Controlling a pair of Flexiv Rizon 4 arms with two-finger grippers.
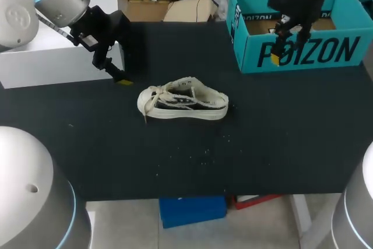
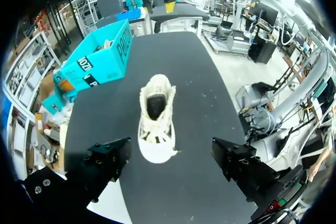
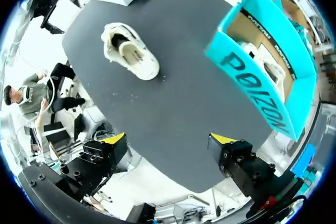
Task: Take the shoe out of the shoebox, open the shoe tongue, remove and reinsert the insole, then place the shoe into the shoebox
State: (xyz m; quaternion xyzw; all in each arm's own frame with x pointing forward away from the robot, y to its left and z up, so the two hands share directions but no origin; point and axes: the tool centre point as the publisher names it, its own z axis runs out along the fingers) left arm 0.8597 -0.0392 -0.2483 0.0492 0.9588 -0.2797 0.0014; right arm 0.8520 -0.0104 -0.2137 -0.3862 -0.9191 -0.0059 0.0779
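Head view: the shoe (image 1: 182, 106) stands on its sole near the middle of the black surface (image 1: 262, 144), out of the box (image 1: 297, 33), which sits at the far right corner. The shoe's long axis runs side to side, with the laced toe toward my left arm and the heel toward the right. The left pincer (image 1: 118, 78) is raised just beyond the toe end, near it but apart from it. The right pincer (image 1: 285, 42) hovers over the box's front wall, well apart from the shoe. The left arm looks the nearer one for reaching the tongue.

Left wrist view: the shoe (image 2: 156, 121) lies straight ahead of the left pincer (image 2: 170, 150), toe first, with its axis in line with the gap. The fingers stand wide apart and hold nothing.

Right wrist view: the right pincer (image 3: 168, 140) is also spread wide and empty. The shoe (image 3: 130, 51) lies far ahead and off to one side, toe pointing away from the box (image 3: 262, 93). The box is beside the pincer on the other side.
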